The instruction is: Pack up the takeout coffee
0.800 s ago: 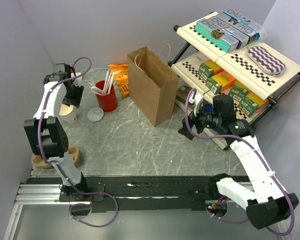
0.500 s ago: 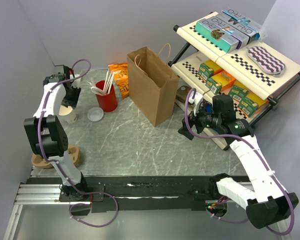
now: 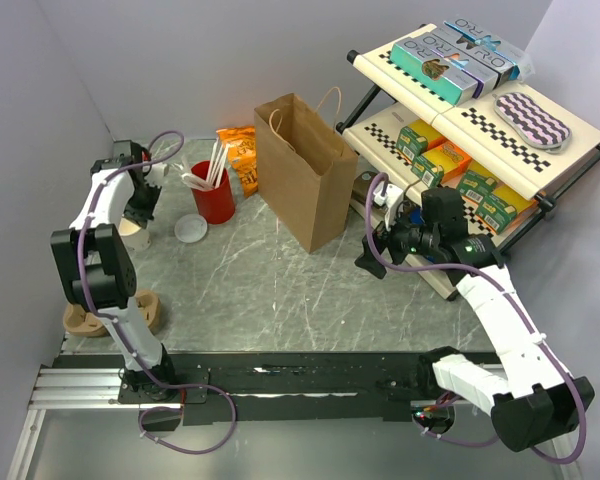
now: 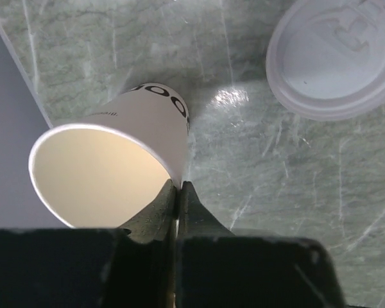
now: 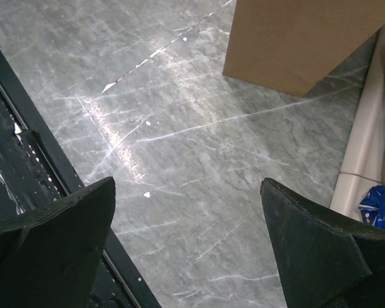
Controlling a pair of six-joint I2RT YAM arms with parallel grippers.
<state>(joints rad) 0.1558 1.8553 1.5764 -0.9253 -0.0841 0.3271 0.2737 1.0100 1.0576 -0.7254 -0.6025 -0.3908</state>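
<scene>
Left arm pose: stretched along the left edge of the grey marbled table [image 3: 280, 290] towards its far-left corner, with the left gripper [image 3: 137, 210] pointing down.
Left gripper: clenched, its black fingers [image 4: 159, 206] pinching the rim wall of the small white paper cup [image 4: 125, 138].
Cup: by the table's left edge, directly under the gripper.
Left wrist view only: the cup's mouth is open and cream inside. The white domed plastic lid [image 4: 337, 58] lies on the table, apart from the cup.
Top view only: the lid sits between the cup and a red cup [image 3: 215, 203] holding white sticks.
Right arm pose: bent over the table's right side.
Right gripper [image 5: 187, 186]: spread wide and holding nothing, above bare table near the brown paper bag [image 5: 295, 38].
</scene>
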